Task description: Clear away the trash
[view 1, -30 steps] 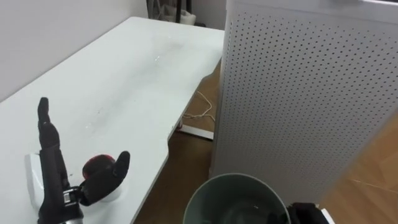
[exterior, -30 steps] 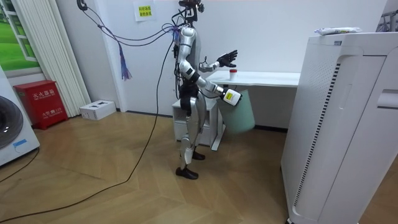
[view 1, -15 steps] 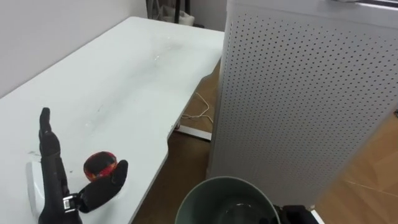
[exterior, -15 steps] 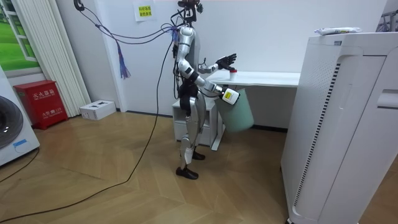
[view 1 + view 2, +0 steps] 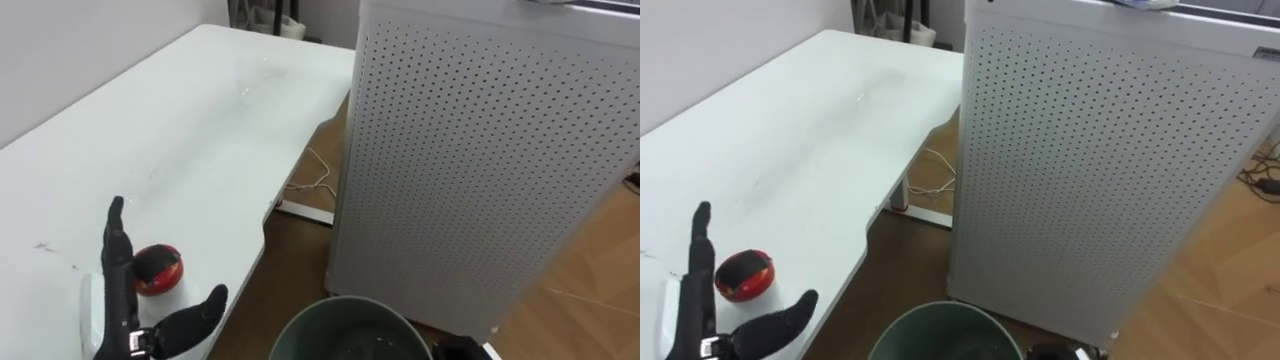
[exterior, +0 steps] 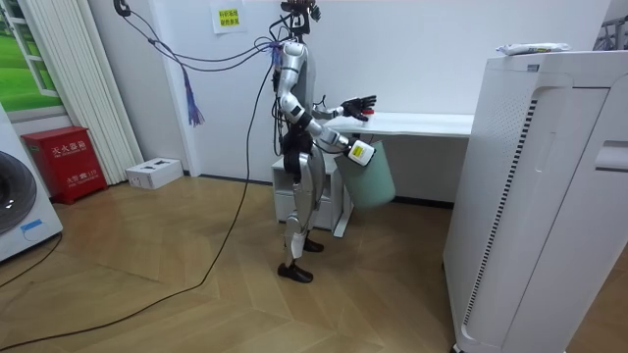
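Observation:
A round red-and-black piece of garbage point(image 5: 158, 268) lies near the front edge of the white table point(image 5: 200, 130). My left hand point(image 5: 118, 300) is open just left of it, fingers straight up and thumb stretched out below it, not touching. In the right eye view the same garbage point(image 5: 744, 275) sits beside that left hand point(image 5: 698, 300). A green bin point(image 5: 345, 325) hangs below the table edge, off the floor. My right hand point(image 6: 357, 149) holds the bin point(image 6: 371, 175) at its rim in the room view.
A tall white perforated appliance point(image 5: 480, 160) stands right of the table, close behind the bin. A thin cable point(image 5: 305, 185) lies on the wooden floor by the table foot. I stand at the table's end, facing it.
My left hand has come down and moved to the right; the garbage now shows between its fingers and thumb instead of behind the thumb. The view has shifted slightly.

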{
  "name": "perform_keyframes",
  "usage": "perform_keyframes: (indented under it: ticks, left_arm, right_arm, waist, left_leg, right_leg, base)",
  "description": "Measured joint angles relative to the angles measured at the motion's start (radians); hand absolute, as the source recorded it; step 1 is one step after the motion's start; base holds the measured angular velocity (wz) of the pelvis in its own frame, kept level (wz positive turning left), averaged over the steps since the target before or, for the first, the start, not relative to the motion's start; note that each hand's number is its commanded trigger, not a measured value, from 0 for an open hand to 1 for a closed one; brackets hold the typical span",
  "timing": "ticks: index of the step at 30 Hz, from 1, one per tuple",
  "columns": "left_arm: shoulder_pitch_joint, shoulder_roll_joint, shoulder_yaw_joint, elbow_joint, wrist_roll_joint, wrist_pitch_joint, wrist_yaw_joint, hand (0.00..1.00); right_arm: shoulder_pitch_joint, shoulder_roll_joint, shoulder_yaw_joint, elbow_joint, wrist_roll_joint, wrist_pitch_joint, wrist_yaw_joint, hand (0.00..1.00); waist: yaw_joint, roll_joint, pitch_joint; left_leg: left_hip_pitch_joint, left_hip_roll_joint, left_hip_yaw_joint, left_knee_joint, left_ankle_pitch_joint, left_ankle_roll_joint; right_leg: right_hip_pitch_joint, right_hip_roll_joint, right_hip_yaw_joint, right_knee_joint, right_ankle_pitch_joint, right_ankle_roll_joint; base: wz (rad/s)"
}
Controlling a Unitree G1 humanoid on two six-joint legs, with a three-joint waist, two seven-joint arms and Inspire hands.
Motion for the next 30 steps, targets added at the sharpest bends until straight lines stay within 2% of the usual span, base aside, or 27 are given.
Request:
perform_keyframes:
  ticks: [4, 8, 12, 14, 15, 22, 30]
  left_arm:
    - [0.000, 0.002, 0.003, 0.026, -0.001, -0.020, -0.001, 0.00]
    - [-0.007, 0.004, 0.003, 0.066, -0.018, -0.052, 0.008, 0.00]
    - [-0.009, 0.003, 0.004, 0.130, -0.021, -0.044, 0.012, 0.00]
    - [-0.001, -0.006, -0.002, 0.198, -0.022, -0.013, 0.003, 0.00]
    - [-0.001, -0.009, -0.002, 0.209, -0.026, -0.011, 0.002, 0.00]
    - [-0.010, -0.007, 0.004, 0.220, -0.107, -0.013, 0.005, 0.00]
    - [-0.016, -0.009, 0.004, 0.236, -0.138, -0.020, 0.004, 0.00]
  right_arm:
    - [0.000, 0.000, 0.000, 0.011, 0.001, 0.010, -0.001, 1.00]
    - [0.001, 0.000, 0.000, 0.011, 0.001, 0.016, -0.003, 1.00]
    - [-0.001, 0.001, -0.001, 0.009, 0.001, 0.016, -0.004, 1.00]
    - [0.000, 0.002, -0.001, 0.009, -0.002, 0.016, -0.003, 1.00]
    - [0.000, 0.002, -0.001, 0.010, -0.002, 0.016, -0.002, 1.00]
    - [0.008, 0.003, -0.001, 0.010, -0.002, 0.016, 0.013, 1.00]
    - [0.031, 0.003, -0.001, 0.011, -0.006, 0.034, 0.017, 1.00]
  waist:
    - [0.000, -0.003, -0.0046]
    - [-0.004, -0.004, -0.0054]
    - [-0.007, -0.004, -0.0058]
    - [-0.008, -0.008, -0.0035]
    - [-0.008, -0.009, -0.0026]
    - [-0.025, -0.006, -0.0025]
    - [-0.022, -0.002, -0.0031]
  left_leg:
    - [0.002, 0.000, 0.002, -0.001, 0.000, 0.000]
    - [0.007, 0.000, 0.002, 0.000, 0.000, 0.000]
    - [0.017, 0.000, 0.002, -0.003, -0.001, 0.000]
    - [0.014, 0.000, 0.002, 0.002, -0.001, 0.000]
    - [0.012, 0.001, 0.002, 0.004, -0.001, 0.000]
    - [0.007, 0.001, 0.001, 0.017, -0.005, 0.001]
    - [0.017, 0.002, 0.005, 0.007, -0.005, 0.001]
  right_leg:
    - [0.001, 0.000, 0.001, 0.000, 0.000, 0.000]
    - [0.008, 0.000, 0.000, 0.001, 0.000, 0.000]
    - [0.018, 0.000, 0.000, 0.000, 0.000, 0.000]
    - [0.017, 0.001, 0.000, 0.000, 0.000, 0.000]
    - [0.016, 0.001, 0.000, 0.000, 0.000, 0.000]
    - [0.018, 0.003, 0.000, 0.001, 0.001, -0.001]
    - [0.019, 0.002, 0.001, 0.002, 0.001, -0.001]
  base:
    - [0.00]
    - [0.00]
    - [0.00]
    - [0.00]
    - [0.00]
    - [0.01]
    - [-0.01]
